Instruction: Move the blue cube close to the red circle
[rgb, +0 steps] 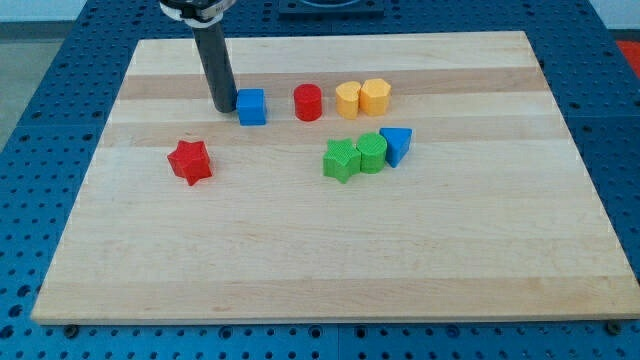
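My tip (223, 106) touching blue cube (252, 107) at its left; red circle (308, 103) just right; no hand fitted.

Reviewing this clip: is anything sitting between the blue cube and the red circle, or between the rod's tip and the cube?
Nothing visible blocks either gap. My tip sits right against the blue cube on the view's left side. Between the cube and the red circle to its right there is only bare board.

The arm comes down from the far edge of the desk, toward its far left corner, ending in a straight dark rod held nearly upright. My tip (224, 107) rests low at the wooden surface there.
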